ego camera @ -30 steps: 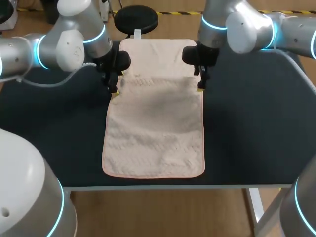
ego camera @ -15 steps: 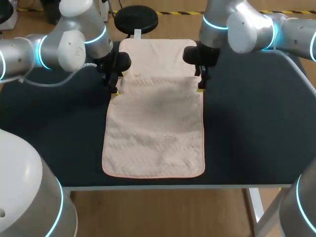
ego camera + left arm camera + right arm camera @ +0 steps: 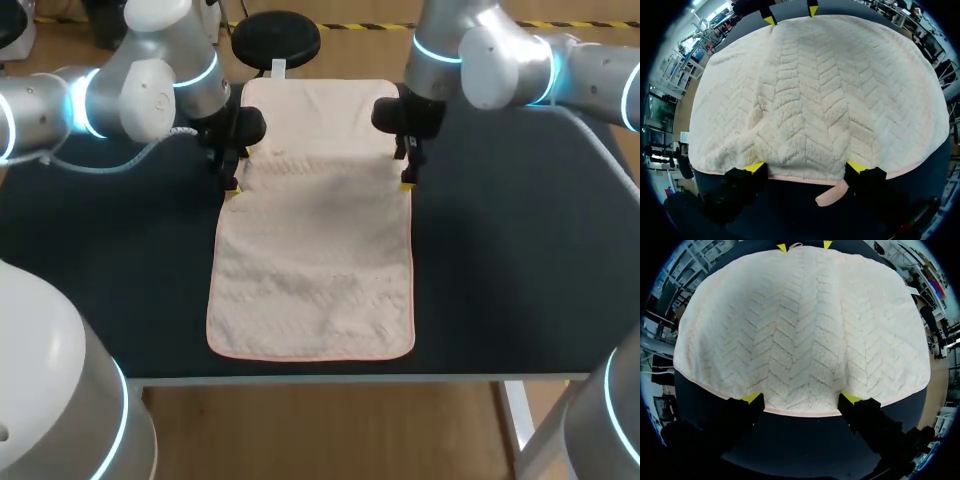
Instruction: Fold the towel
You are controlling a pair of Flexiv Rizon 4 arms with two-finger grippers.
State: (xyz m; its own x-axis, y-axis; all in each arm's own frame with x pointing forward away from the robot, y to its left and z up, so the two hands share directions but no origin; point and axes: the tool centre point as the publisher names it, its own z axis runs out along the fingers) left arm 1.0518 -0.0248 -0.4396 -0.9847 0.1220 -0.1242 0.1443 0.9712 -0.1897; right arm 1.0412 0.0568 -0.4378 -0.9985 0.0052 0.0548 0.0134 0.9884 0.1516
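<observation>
Almost nothing shifts: the left gripper (image 3: pixel 232 186) and right gripper (image 3: pixel 406 182) stay spread open at the towel's (image 3: pixel 315 260) 10 and 2 o'clock edges, so nothing looks pinched yet

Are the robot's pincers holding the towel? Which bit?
Nothing looks held yet. The left pincer and right pincer stand open, fingers spread wide along the towel's long side edges, one on each side.
</observation>
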